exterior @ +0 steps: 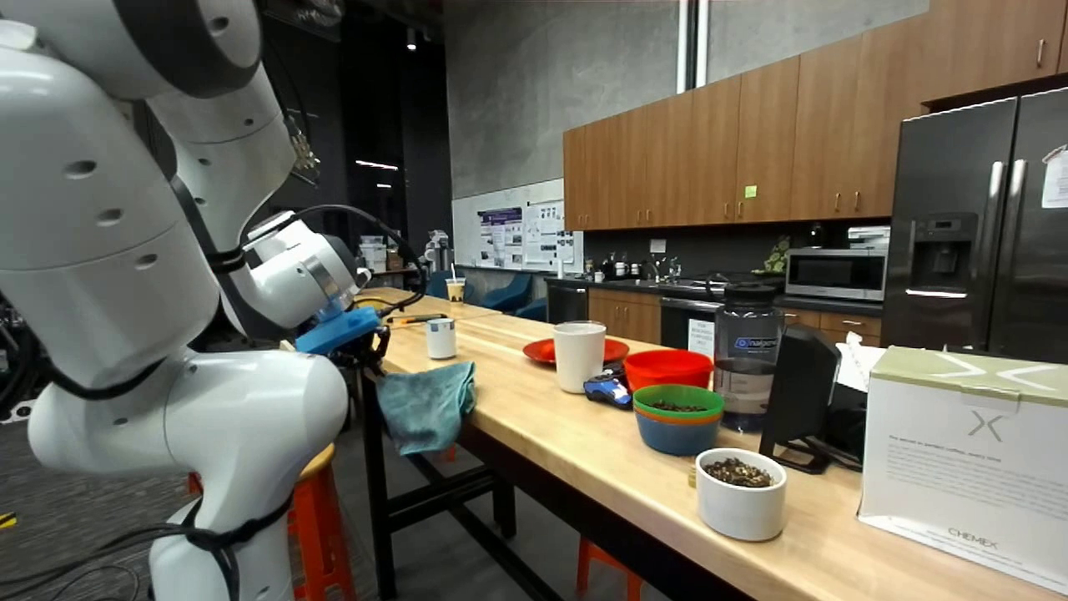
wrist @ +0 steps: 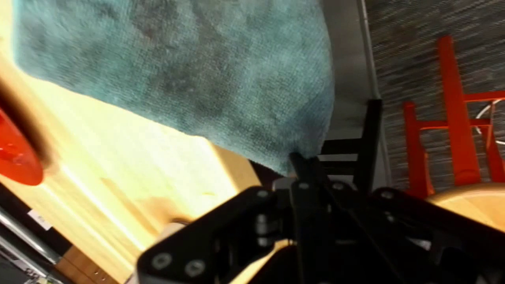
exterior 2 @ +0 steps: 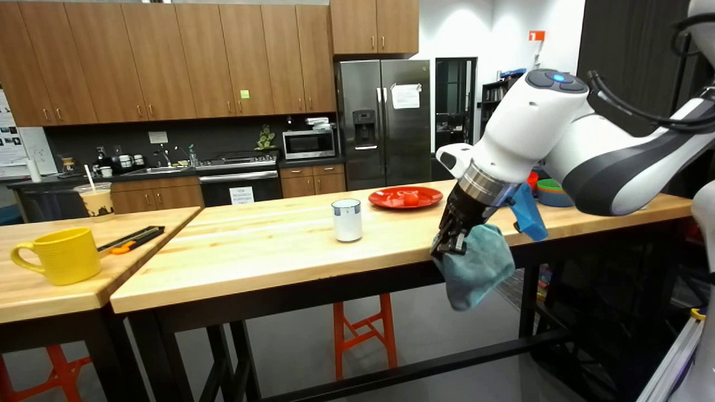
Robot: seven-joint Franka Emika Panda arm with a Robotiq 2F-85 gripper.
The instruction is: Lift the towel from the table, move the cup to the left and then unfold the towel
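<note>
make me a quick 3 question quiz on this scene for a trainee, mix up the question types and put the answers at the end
1. Open question: what is the tool gripping, and is that thing hanging or spread flat?
2. True or false: the white cup with blue-grey marks stands upright on the table, apart from the tool.
3. Multiple choice: which colour is the top bowl in the bowl stack? a) blue b) orange c) green

Key:
1. The teal towel; it is hanging.
2. True.
3. c) green.
</note>
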